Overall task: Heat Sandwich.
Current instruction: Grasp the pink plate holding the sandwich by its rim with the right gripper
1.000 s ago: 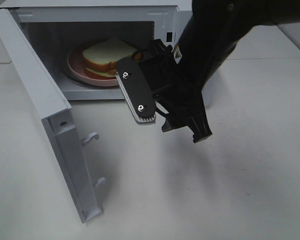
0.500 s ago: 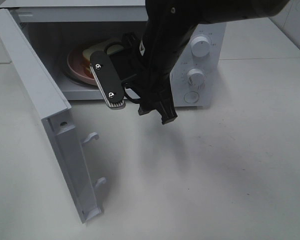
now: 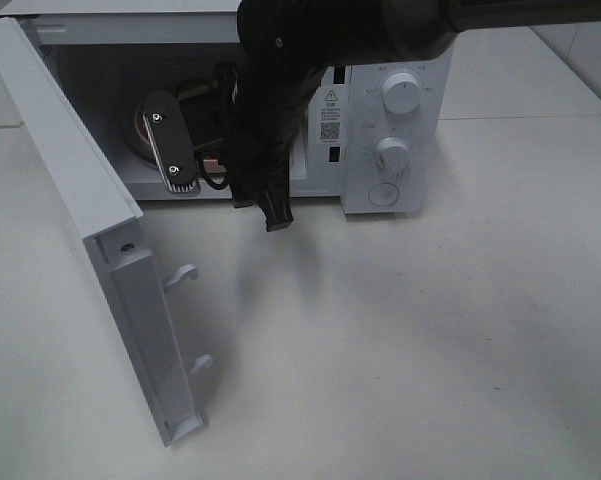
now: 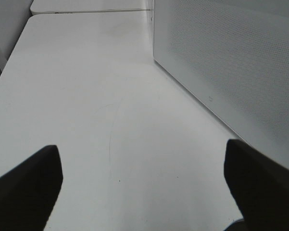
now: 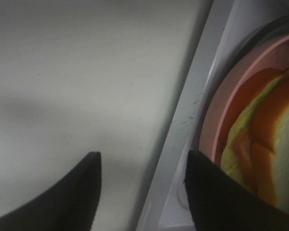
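The sandwich (image 5: pixel 267 144) is seated on a pink plate (image 5: pixel 220 110) inside the open microwave (image 3: pixel 420 140) for heating — the right claw (image 5: pixel 142 163), released and empty, is held at the sill.

microwave (image 3: pixel 390 150) shell: white, smooth, satin, plastic-looking; side wall (image 4: pixel 231 62) finely dotted. door (image 3: pixel 70 200) of microwave: same white matt look. table (image 3: pixel 430 330) under microwave: white, matt, smooth, faint scuffs. plate (image 5: pixel 221 110) inside microwave: pink, glossy. sandwich (image 5: pixel 279 144) inside microwave: matt, soft-looking. right gripper (image 3: pixel 228 204) at microwave mouth: matt black, ribbed pale pad edge, shiny metal screws (image 3: pixel 156 117).
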Available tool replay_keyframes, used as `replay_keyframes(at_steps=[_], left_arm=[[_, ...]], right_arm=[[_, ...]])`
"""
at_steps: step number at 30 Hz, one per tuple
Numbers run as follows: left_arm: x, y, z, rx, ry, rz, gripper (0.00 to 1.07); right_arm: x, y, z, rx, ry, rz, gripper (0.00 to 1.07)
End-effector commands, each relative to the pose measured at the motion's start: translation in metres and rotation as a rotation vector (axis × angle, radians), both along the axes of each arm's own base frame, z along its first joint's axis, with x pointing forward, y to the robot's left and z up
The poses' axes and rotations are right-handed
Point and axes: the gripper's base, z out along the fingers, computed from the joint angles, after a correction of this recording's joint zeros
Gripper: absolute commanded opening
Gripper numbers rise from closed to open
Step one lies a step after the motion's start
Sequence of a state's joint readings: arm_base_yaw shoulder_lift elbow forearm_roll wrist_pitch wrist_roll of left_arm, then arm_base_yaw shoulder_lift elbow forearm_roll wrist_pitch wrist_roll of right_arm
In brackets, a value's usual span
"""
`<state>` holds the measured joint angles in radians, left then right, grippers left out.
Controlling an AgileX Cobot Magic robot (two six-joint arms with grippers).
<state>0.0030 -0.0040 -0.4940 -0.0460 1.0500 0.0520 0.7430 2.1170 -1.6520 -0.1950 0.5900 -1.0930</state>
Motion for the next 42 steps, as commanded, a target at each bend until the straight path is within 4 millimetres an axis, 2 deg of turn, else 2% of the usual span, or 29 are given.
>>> replay_keyframes(at_steps=[1,7,17,28,37,42], left_arm=[[-0.002,0.000,0.000,-0.004,-0.026,-0.001,0.84],[-0.002,0.000,0.000,-0.004,-0.026,-0.001,0.84],[-0.002,0.000,0.000,-0.004,-0.026,-0.001,0.84],[-0.002,0.000,0.000,-0.004,-0.026,-0.001,0.84],[-0.002,0.000,0.000,-0.004,-0.026,-0.001,0.84],[-0.002,0.000,0.000,-0.004,-0.026,-0.001,0.84]], right_arm=[[0.012,-0.002,-0.002,0.020,-0.007,-0.038,0.53],[0.021,-0.001,-0.003,0.053,-0.033,-0.044,0.53],[0.039,-0.011,-0.012,0.110,-0.042,-0.093,0.53],[0.055,0.002,-0.024,0.175,-0.014,-0.131,0.53],[0.068,0.002,-0.010,0.239,-0.043,-0.157,0.54],[0.079,0.003,-0.013,0.276,-0.038,-0.182,0.62]])
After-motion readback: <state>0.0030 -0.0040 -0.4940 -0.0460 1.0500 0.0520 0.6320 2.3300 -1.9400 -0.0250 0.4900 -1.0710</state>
